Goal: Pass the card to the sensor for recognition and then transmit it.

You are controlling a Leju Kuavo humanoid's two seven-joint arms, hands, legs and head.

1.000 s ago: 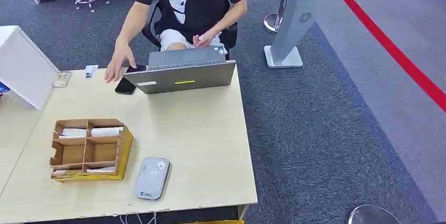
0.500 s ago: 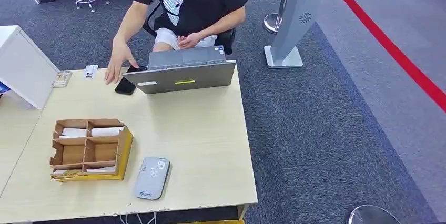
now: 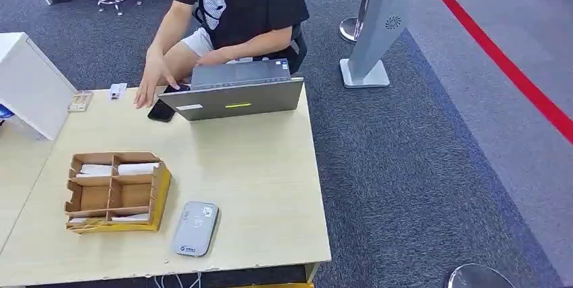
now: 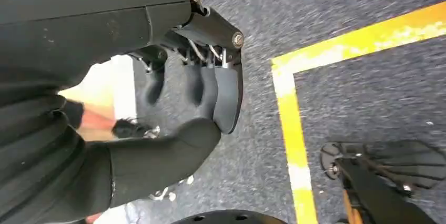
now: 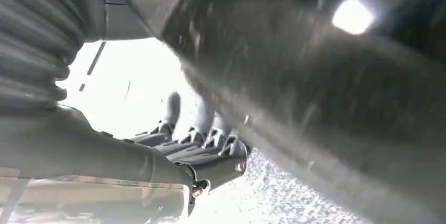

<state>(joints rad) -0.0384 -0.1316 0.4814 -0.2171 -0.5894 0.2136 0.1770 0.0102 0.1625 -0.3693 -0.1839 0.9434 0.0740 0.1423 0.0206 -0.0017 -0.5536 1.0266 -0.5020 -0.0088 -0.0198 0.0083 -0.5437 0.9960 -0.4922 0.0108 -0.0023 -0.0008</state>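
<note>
A grey card sensor (image 3: 195, 228) lies flat near the table's front edge. To its left stands a brown cardboard organizer (image 3: 161, 193) with white cards (image 3: 137, 168) in its far compartments and another card (image 3: 128, 218) in a near one. My left hand (image 4: 202, 95) hangs beside my body over the carpet, fingers curled and the index finger meeting the thumb, holding nothing. My right hand (image 5: 202, 129) also hangs low, its fingers partly curled and empty, against a bright blurred background.
A person sits behind the wooden table (image 3: 257, 180) at a grey laptop (image 3: 233, 97), one hand (image 3: 152, 78) resting by a black phone (image 3: 162, 110). A white box (image 3: 30, 88) stands at the left. A grey stand (image 3: 371, 38) rises on the carpet to the right.
The person has leaned to the left and brought the other hand from the lap to the laptop. The sensor, organizer and cards have not moved.
</note>
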